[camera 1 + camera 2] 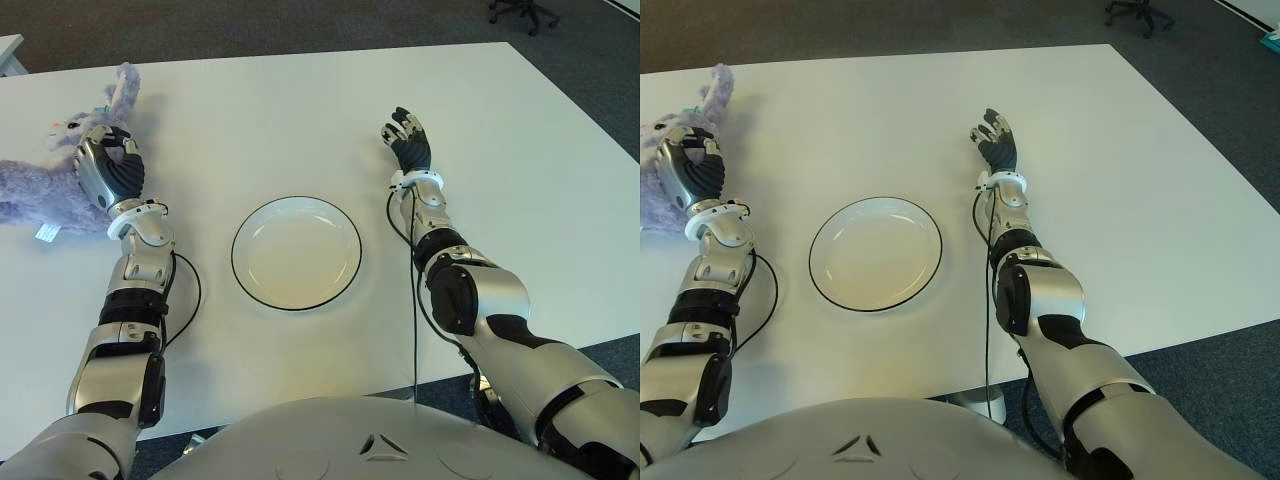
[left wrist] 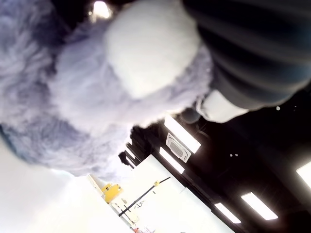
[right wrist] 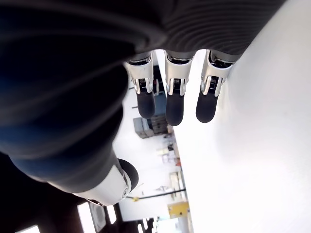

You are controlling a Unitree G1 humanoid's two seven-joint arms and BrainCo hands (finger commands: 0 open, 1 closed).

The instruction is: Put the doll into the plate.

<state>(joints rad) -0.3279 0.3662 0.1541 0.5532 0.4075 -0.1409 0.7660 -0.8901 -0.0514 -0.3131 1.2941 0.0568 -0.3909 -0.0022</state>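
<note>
Left eye view: my left hand (image 1: 108,168) sits against the doll (image 1: 35,185), which lies at the table's (image 1: 260,100) far left, partly out of frame, with an ear (image 1: 125,85) sticking up beyond the hand. The plate (image 1: 296,252) is bare, centre-front, well apart from the doll. My right hand (image 1: 407,143) hovers right of the plate, fingers spread, holding nothing.

Right eye view: same layout; the doll runs off the left margin, so I judge the table edge is close there. Between doll and plate the top is bare, giving an open path.

Left wrist view: fur fills the palm side, pressed close, but I cannot tell whether my fingers have closed on it. I'd get a full wrap round the body before lifting, since plush sags and slips.

Right wrist view: three fingers (image 3: 175,99) extended over bare table, nothing held.
</note>
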